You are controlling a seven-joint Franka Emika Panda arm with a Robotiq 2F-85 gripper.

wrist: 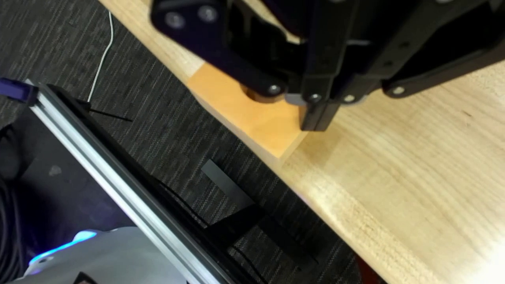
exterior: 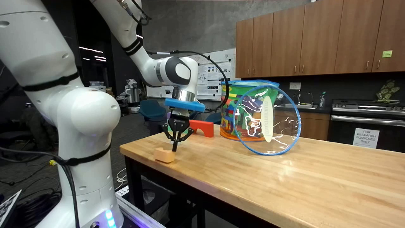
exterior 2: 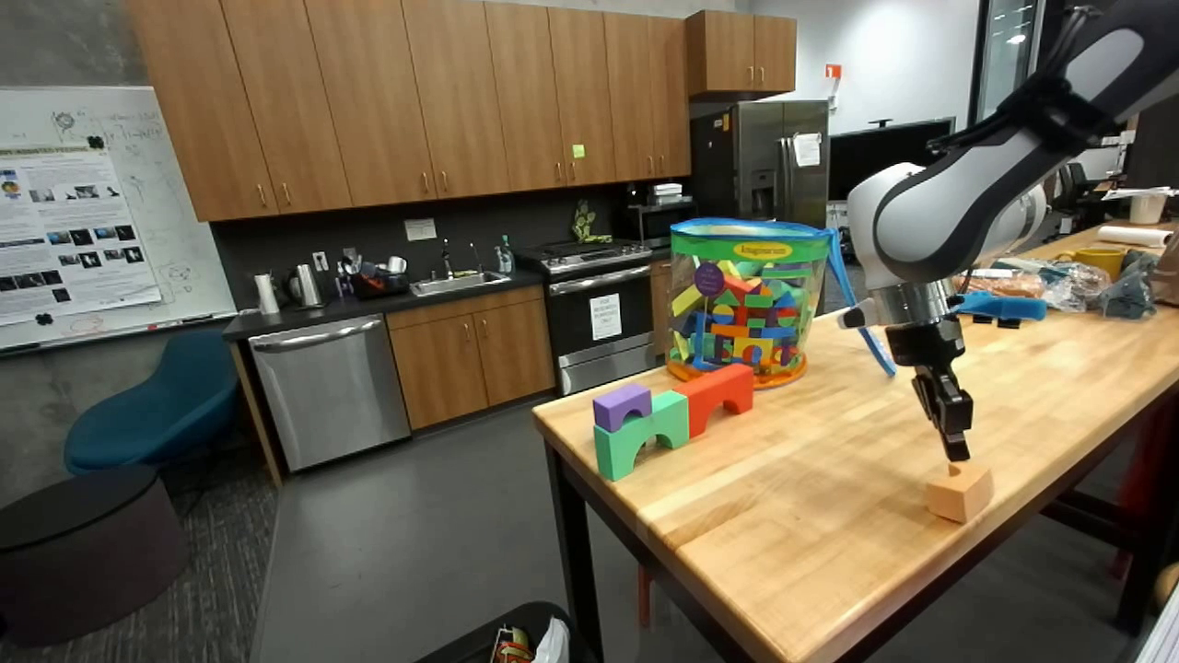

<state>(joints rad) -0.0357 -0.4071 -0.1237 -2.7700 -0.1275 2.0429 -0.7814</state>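
Observation:
My gripper (exterior: 174, 149) is shut, its two fingers pressed together with nothing seen between them. It points down beside a pale orange block (exterior: 164, 155) with a notch in it. The block lies on the wooden table (exterior: 284, 193) close to the edge by the robot base. In the wrist view the fingertips (wrist: 311, 123) overlap one end of the block (wrist: 252, 114), and part of its notch is hidden behind the gripper. In an exterior view the gripper (exterior 2: 956, 451) appears just above and behind the block (exterior 2: 960, 494). I cannot tell whether they touch.
Green (exterior 2: 663, 419) and red (exterior 2: 707, 398) arch blocks stand at the table's end, with a purple arch (exterior 2: 623, 405) on the green one. A clear bag of blocks (exterior 2: 755, 249) stands behind, its blue-rimmed lid (exterior: 267, 118) hanging open. Bags and a yellow cup (exterior 2: 1101, 261) lie farther along.

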